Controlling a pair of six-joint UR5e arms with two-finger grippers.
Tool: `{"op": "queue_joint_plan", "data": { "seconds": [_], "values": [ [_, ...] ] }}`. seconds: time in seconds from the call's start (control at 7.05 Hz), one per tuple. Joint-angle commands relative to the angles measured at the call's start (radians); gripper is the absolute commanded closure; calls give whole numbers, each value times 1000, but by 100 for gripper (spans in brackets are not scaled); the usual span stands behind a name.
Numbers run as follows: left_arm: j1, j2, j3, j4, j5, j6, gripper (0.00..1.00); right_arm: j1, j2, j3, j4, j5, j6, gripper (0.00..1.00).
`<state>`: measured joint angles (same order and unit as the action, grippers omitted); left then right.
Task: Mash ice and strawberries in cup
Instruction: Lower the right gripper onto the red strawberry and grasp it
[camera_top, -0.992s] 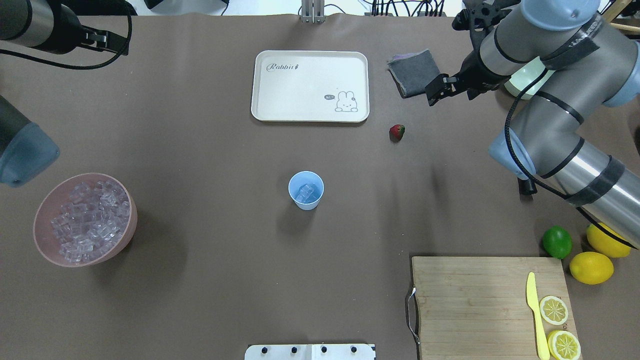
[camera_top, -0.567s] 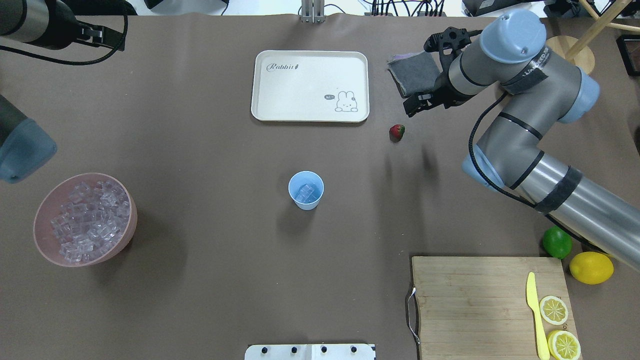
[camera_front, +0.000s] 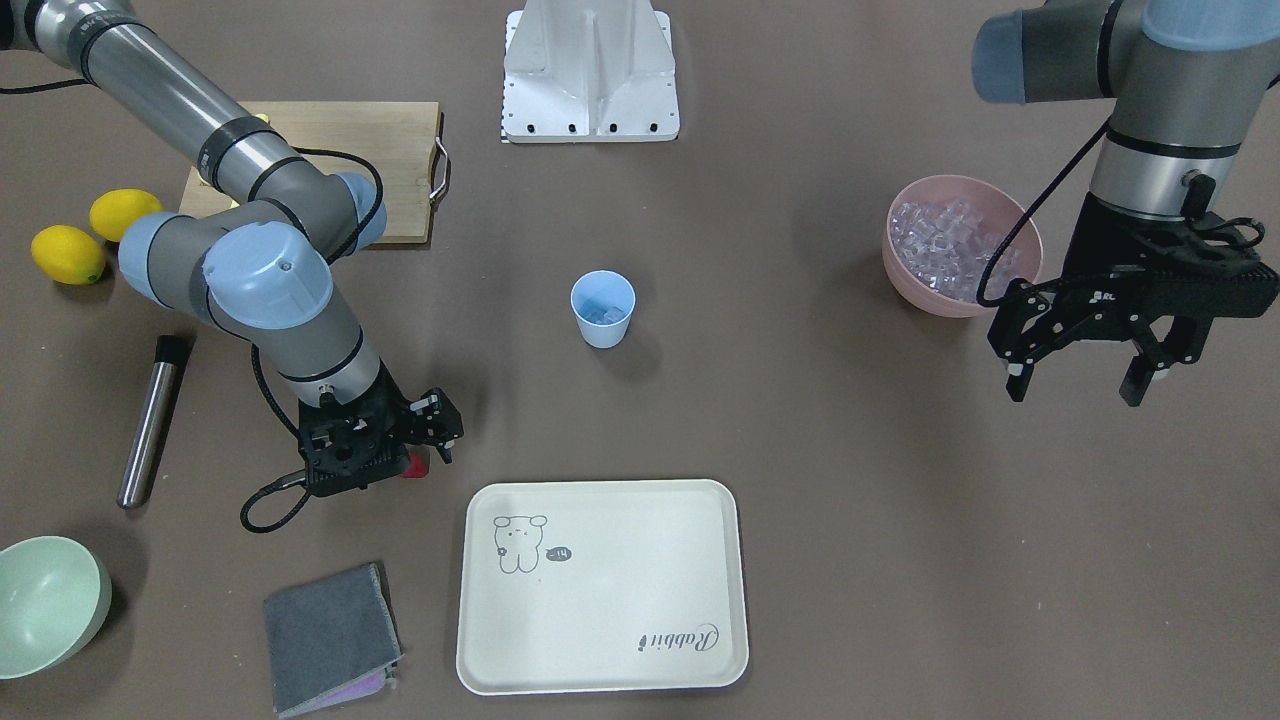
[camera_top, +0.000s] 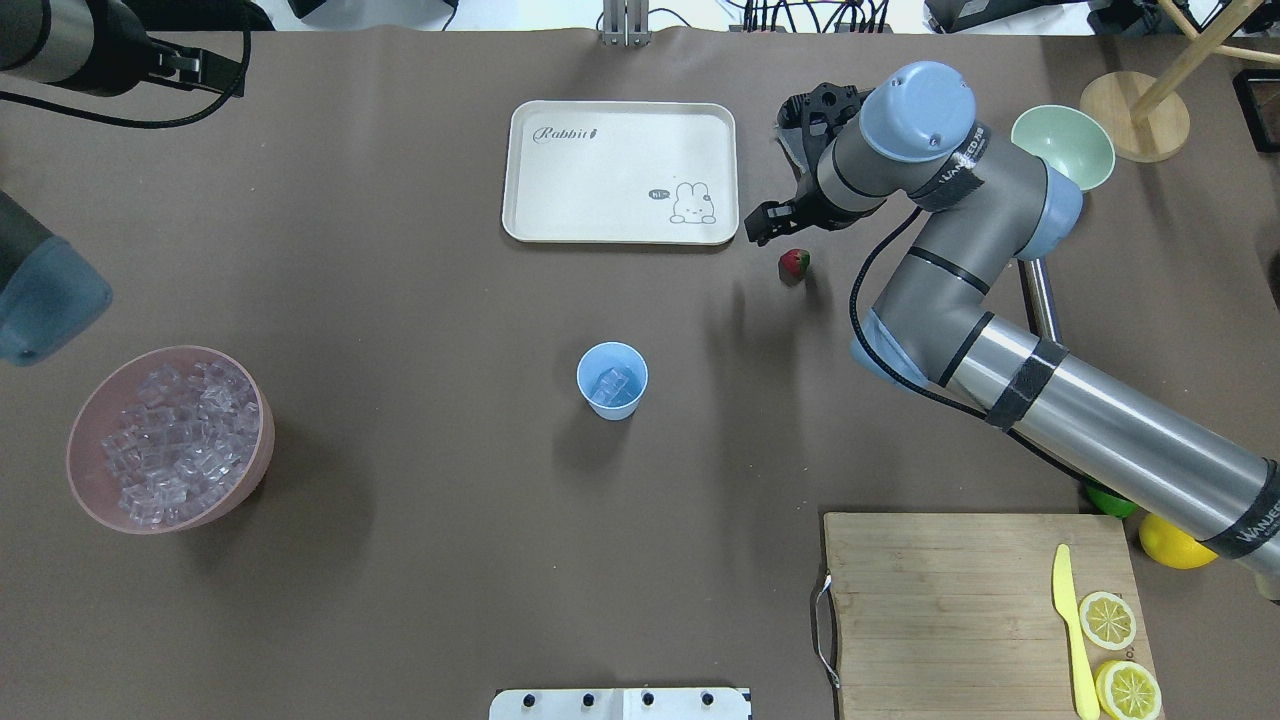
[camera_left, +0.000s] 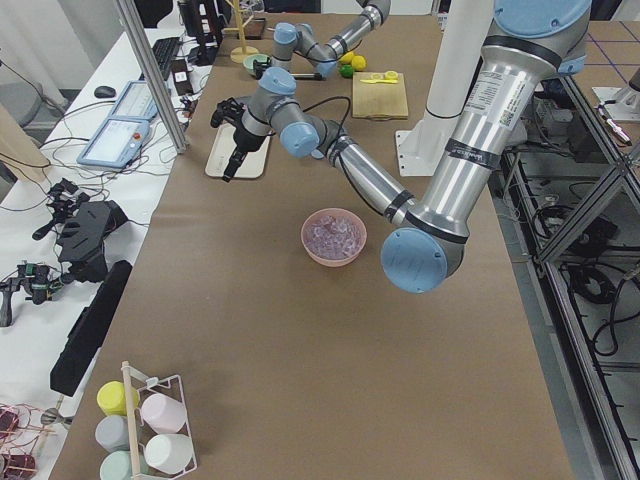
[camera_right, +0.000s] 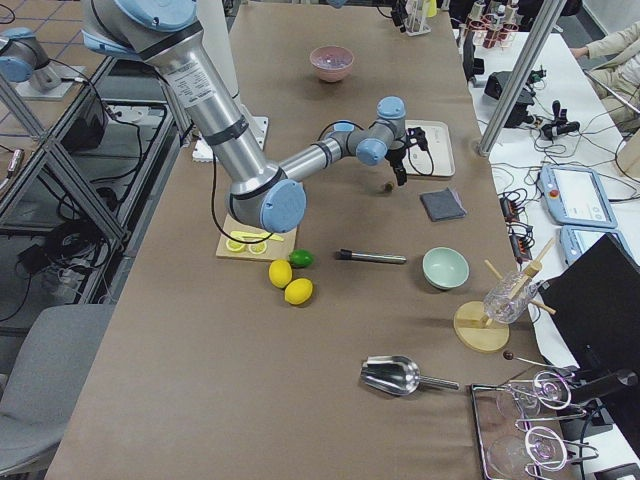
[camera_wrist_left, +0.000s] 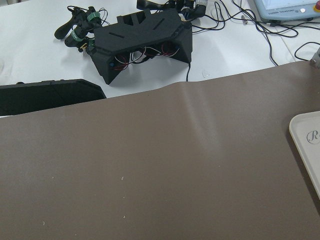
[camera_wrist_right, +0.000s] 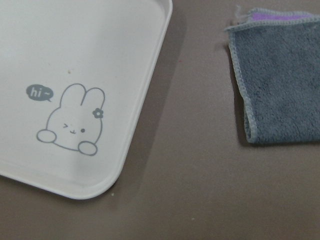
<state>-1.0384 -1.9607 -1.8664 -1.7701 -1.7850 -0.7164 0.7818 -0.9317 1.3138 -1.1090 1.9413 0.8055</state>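
The light-blue cup (camera_top: 612, 380) stands mid-table with a few ice cubes (camera_top: 610, 384) in it; it also shows in the front view (camera_front: 603, 308). More ice (camera_top: 170, 440) fills the pink bowl (camera_top: 255, 455) at the left. The strawberry (camera_top: 794, 263) lies on the table right of the tray. My right gripper (camera_top: 772, 222) hangs open just beyond and left of the strawberry, without touching it; in the front view (camera_front: 432, 435) it half hides the berry (camera_front: 415, 466). My left gripper (camera_front: 1078, 385) is open and empty, held high near the pink bowl (camera_front: 905, 270).
A white rabbit tray (camera_top: 620, 120) lies at the back centre, a grey cloth (camera_front: 330, 635) beside it. A metal rod (camera_front: 150, 420), a pale green bowl (camera_top: 1062, 147), a cutting board (camera_top: 960, 600) with a yellow knife and lemon slices, lemons and a lime are on the right.
My right arm has swung left from over the grey cloth to just beside the strawberry. The left arm, cup and bowl have not moved.
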Motion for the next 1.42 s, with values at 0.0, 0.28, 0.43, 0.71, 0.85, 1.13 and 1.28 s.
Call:
{"op": "queue_joint_plan", "data": {
  "seconds": [0.0,0.28,0.43,0.71,0.85,1.13,1.28],
  "values": [
    [0,-1,-2,0,6,0,2,-12,-16,-21,20,1,1,1],
    [0,0,-8,0,6,0,2,-15,-19,-21,20,1,3,31],
    [0,2,-11,0,6,-1,2,-19,-27,-22,20,1,3,62],
    [0,3,-16,0,6,-1,2,-35,-30,-19,20,-2,3,100],
    [-2,3,-17,0,6,-1,2,-33,-26,-18,18,-2,4,100],
    [-5,5,-16,1,7,-1,2,37,17,17,-8,65,4,100],
    [-18,5,-13,1,7,0,2,56,51,89,-93,114,4,100]
  ]
}}
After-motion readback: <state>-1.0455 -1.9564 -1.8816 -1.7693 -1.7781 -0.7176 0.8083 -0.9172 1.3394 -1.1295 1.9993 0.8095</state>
